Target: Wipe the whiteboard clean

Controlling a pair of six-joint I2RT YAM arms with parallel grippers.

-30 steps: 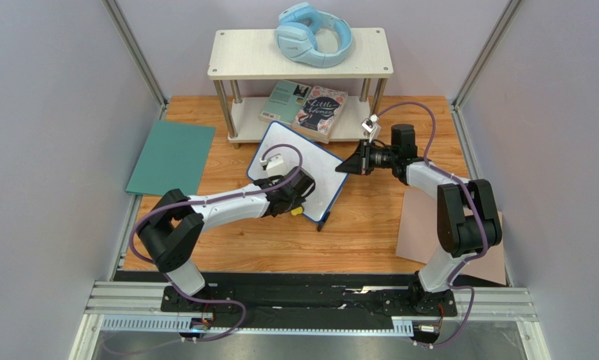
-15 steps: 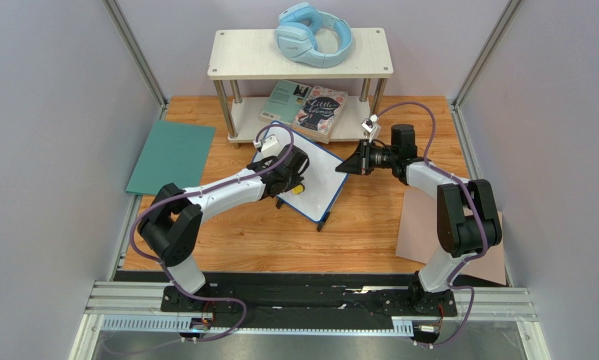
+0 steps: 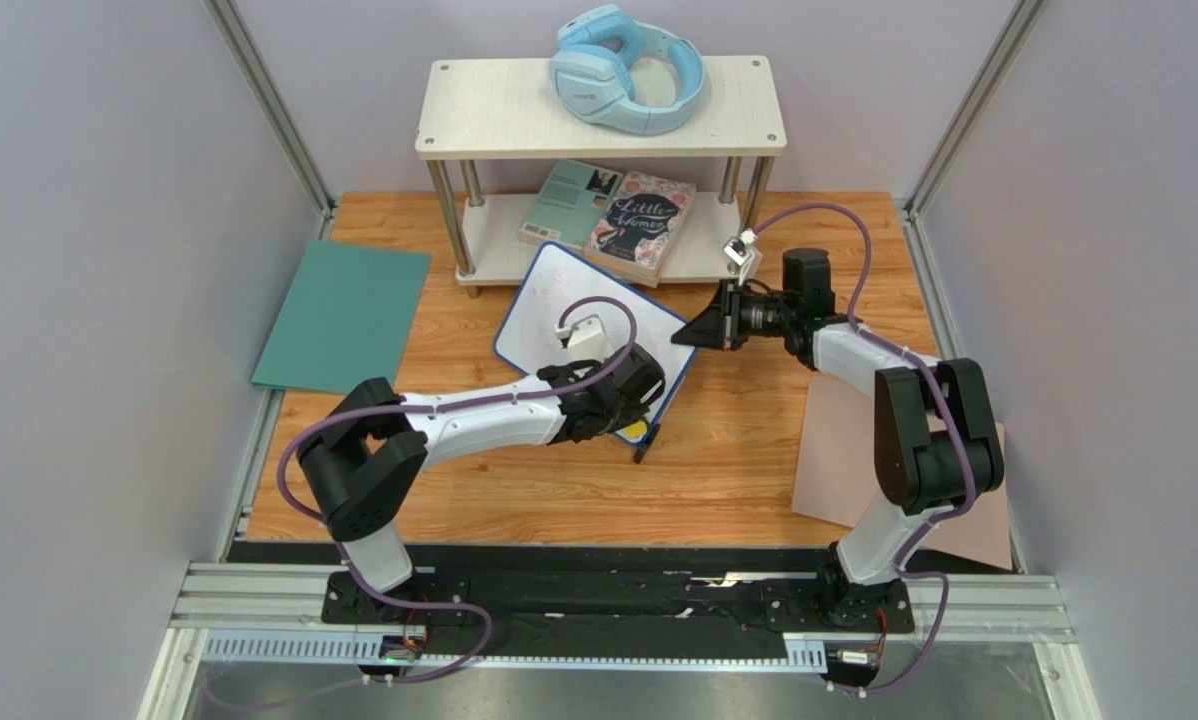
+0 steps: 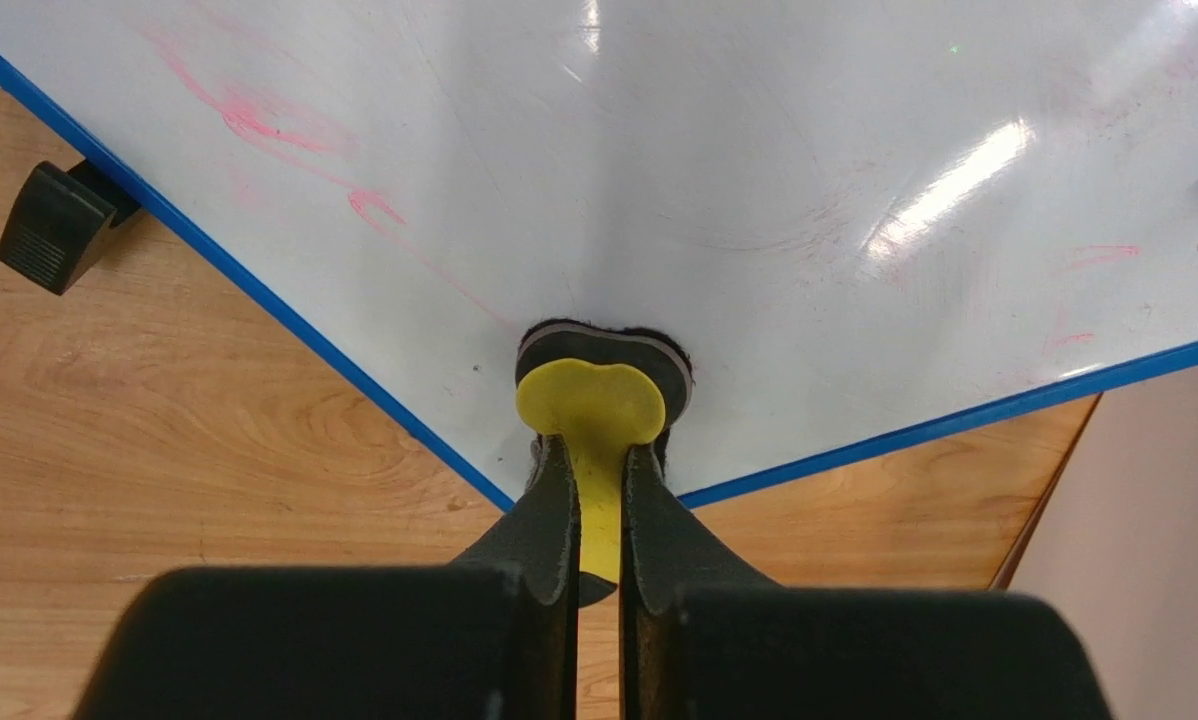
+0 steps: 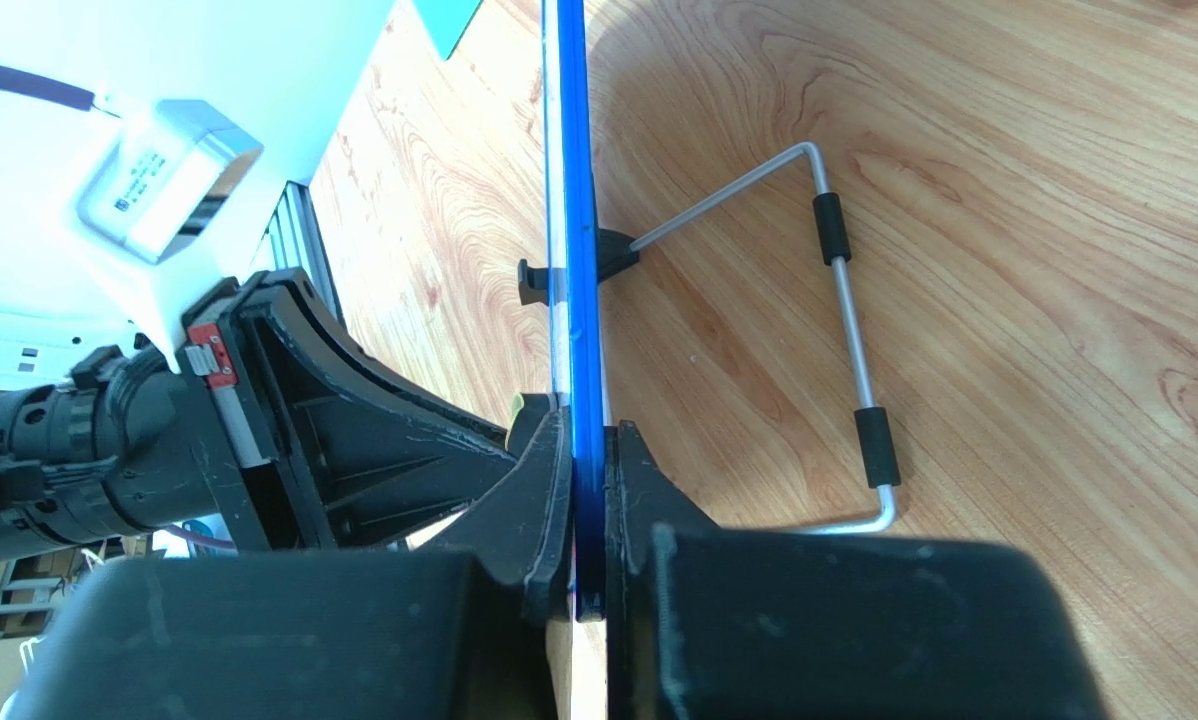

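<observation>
Here L gripper point(image 4: 601, 468) pinches yellow eraser point(image 4: 590, 402) on whiteboard point(image 4: 740, 165), R gripper point(image 5: 587, 438) clamps its edge.

The whiteboard point(image 4: 801, 180) is smooth and glossy, catching glare, the table point(image 4: 185, 435) is grained wood with a soft sheen, the wire stand point(image 5: 846, 300) is bare metal, and the eraser point(image 4: 590, 405) is smooth yellow plastic.

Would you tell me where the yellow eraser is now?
Centre of the left wrist view: the yellow eraser, held in the left gripper, presses on the whiteboard near its bottom corner.
</observation>
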